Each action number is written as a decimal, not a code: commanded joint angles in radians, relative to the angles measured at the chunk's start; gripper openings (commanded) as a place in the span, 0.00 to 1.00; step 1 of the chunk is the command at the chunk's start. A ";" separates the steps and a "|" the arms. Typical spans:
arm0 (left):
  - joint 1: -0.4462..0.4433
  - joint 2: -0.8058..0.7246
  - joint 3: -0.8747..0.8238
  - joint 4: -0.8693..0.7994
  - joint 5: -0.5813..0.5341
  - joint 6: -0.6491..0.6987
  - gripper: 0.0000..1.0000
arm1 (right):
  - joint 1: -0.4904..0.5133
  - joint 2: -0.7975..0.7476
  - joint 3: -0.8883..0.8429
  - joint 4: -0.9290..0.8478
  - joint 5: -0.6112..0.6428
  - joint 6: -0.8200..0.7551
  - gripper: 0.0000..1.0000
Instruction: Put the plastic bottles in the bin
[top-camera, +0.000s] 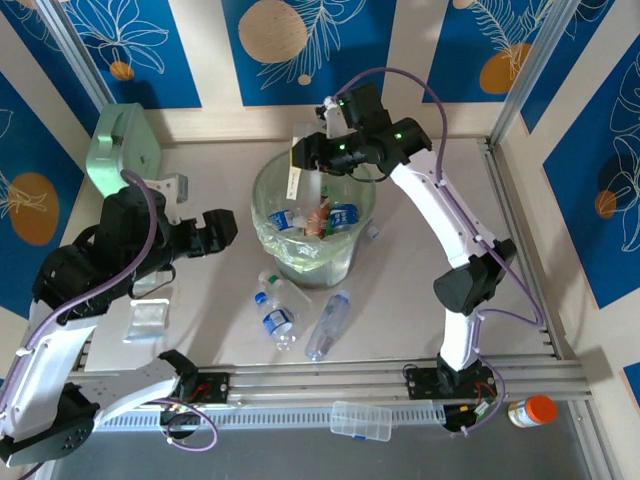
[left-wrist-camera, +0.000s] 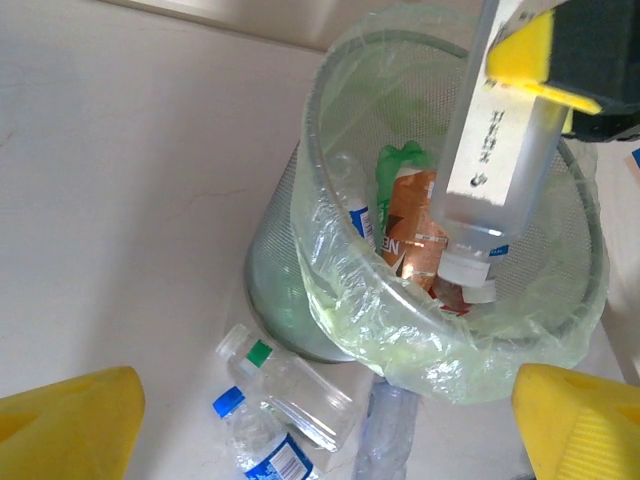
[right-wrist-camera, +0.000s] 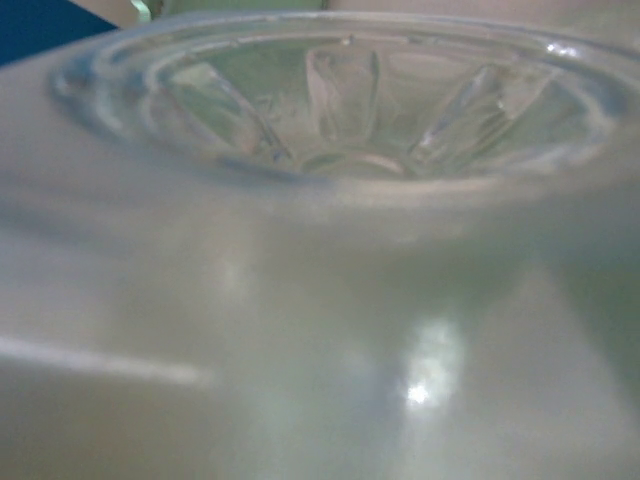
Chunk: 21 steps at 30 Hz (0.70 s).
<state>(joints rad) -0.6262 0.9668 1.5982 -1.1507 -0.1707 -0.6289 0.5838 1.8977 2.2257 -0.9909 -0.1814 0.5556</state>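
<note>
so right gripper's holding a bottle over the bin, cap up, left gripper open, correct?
Not quite: the bottle hangs cap down, its cap pointing into the bin, as the left wrist view shows. The right gripper does hold it over the bin, and the left gripper is open.

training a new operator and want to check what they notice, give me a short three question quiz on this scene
1. True or false: the clear plastic bottle over the round translucent bag-lined bin hangs cap down.
2. Whose jaws hold it? A) left arm B) right arm
3. How many others lie on the pale table on the bin's near side?
Key: 1 true; 2 B; 3 three bottles.
</note>
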 joint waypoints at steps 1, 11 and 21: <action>0.012 -0.013 0.001 -0.035 -0.028 0.018 0.95 | 0.018 0.016 -0.002 -0.073 -0.026 -0.027 0.46; 0.012 -0.004 0.027 -0.061 -0.064 0.033 0.95 | 0.069 0.147 0.047 -0.132 0.021 -0.063 0.55; 0.013 0.013 0.023 -0.061 -0.064 0.037 0.95 | 0.122 0.220 0.042 -0.212 0.158 -0.121 0.60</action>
<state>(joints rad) -0.6254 0.9764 1.6009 -1.1980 -0.2192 -0.6182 0.6804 2.0453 2.2669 -1.0508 -0.0834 0.4595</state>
